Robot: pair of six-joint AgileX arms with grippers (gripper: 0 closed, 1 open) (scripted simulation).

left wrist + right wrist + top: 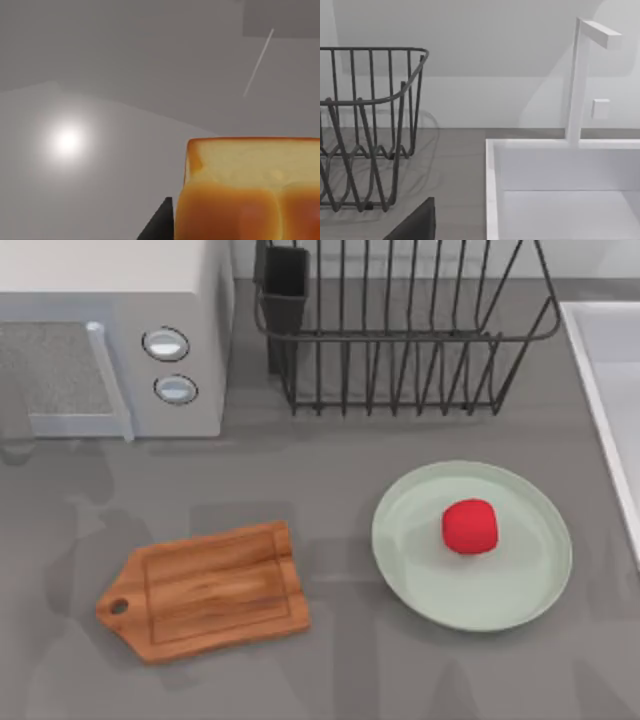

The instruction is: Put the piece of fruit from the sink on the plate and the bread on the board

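Looking down on the table, we took the plate (400, 560) as our landmark. The piece of fruit (470, 527) lay on it, a little toward the dish rack side of its middle, so we judged that half of the task done. The sink (603, 370) lay to the right of the plate, at the table's edge. The board (205, 590) lay to the left of the plate, near it but not touching, with nothing on it and its handle pointing away from the plate. The dish rack (400, 330) stood beyond the plate, and the microwave (110, 330) farther left of that.

The bread (250, 195) sat close against our left wrist camera, with a dark finger of the left gripper (161, 226) touching its lower corner and only bare wall behind. From that we judged that the left gripper was closed on the bread and holding it up off the table, somewhere to the board's side of the plate. The bun looked light and soft, with a glossy crust, so we judged that a hard squeeze would dent it. A gentle hold across its pale sides seemed best, released low over the board.

The right gripper (415, 222) hung near the sink, beyond the plate, facing the rack; we could not tell whether it was wide or narrow.
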